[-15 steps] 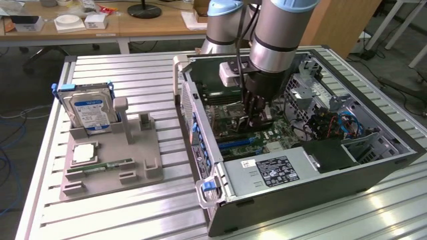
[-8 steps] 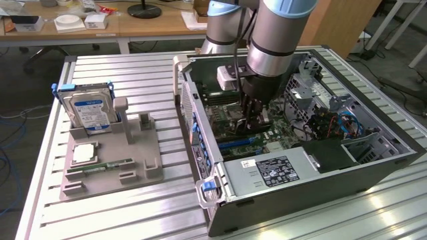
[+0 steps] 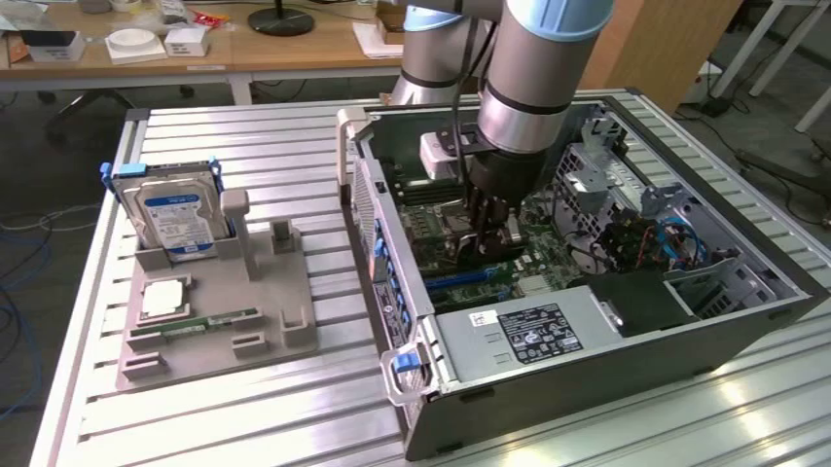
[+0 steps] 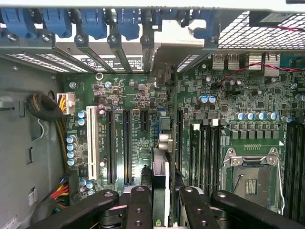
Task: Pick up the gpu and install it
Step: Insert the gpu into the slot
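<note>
exterior: high, oblique, looking down on open case [image 3: 585, 389] | wrist: close, squarely facing motherboard [image 4: 143, 95] | shared: motherboard

A tray [image 3: 208, 355] carrying a hard drive [image 3: 179, 219] is sitting on the table [image 3: 260, 409], to the exterior view's left of the computer case [image 3: 624, 360]. Inside it, the gripper [image 3: 488, 243] is holding the card [image 4: 161, 181] over the motherboard [image 4: 143, 95].

gpu [image 4: 160, 181] 1 | hard drive [image 3: 179, 219] 1 | memory stick [image 3: 214, 319] 1 | computer case [image 3: 624, 360] 1

Bright even light, soft shadows
</note>
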Robot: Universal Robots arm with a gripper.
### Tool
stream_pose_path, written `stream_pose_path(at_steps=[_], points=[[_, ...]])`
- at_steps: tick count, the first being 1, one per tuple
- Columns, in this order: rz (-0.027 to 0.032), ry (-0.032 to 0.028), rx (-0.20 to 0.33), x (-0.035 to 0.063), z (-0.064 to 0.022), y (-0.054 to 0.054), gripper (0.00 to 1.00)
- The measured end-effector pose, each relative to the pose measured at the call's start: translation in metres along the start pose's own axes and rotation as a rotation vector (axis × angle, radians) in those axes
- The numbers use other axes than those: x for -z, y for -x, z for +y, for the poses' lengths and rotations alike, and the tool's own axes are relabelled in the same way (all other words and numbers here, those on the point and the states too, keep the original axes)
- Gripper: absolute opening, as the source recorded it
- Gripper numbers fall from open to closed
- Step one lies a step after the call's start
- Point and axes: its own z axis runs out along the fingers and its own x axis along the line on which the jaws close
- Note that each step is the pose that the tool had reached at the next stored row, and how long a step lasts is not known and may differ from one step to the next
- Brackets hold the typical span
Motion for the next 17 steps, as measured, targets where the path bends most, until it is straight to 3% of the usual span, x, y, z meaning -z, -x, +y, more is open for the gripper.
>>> stream_pose_path(at_steps=[17], points=[[0.0001, 0.0004, 0.000, -0.0103, 0.0031, -0.0014, 0.27]])
